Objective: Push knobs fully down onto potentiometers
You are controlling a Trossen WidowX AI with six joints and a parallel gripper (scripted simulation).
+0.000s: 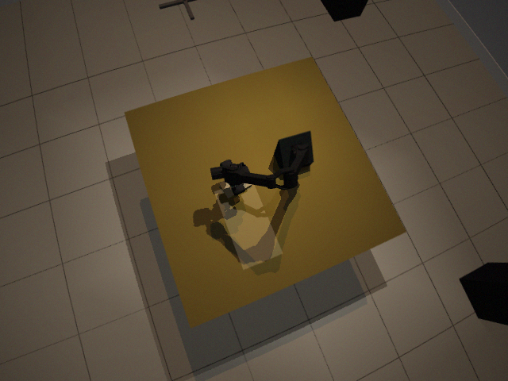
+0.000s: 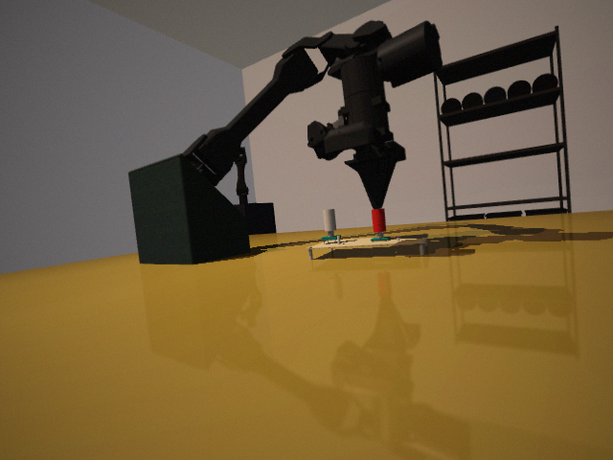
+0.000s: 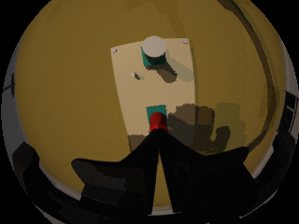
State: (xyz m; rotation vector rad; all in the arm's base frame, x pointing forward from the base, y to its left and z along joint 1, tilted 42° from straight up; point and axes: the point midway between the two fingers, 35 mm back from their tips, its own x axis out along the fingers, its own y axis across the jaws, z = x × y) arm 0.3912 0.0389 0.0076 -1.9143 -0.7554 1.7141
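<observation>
The cream circuit board [image 2: 353, 242] [image 3: 128, 98] stands on short legs on the yellow table. A red knob [image 2: 377, 219] [image 3: 158, 121] stands upright over one teal potentiometer [image 2: 380, 239] [image 3: 156, 110], with a short grey gap below it. A white knob [image 2: 329, 219] [image 3: 154, 47] stands upright over the other teal potentiometer [image 2: 330, 238] [image 3: 153, 61], also with a small gap below. My gripper [image 2: 377, 206] [image 3: 157, 133] is shut and empty, pointing down. Its tips are at the top of the red knob, touching or nearly so. In the top view the arm largely hides the board and knobs.
A small upright pin [image 2: 338, 240] [image 3: 135, 75] stands on the board near the white knob. The dark arm base [image 1: 295, 153] [image 2: 163, 213] stands on the table [image 1: 246, 106]. A shelf rack [image 2: 502, 159] is in the background.
</observation>
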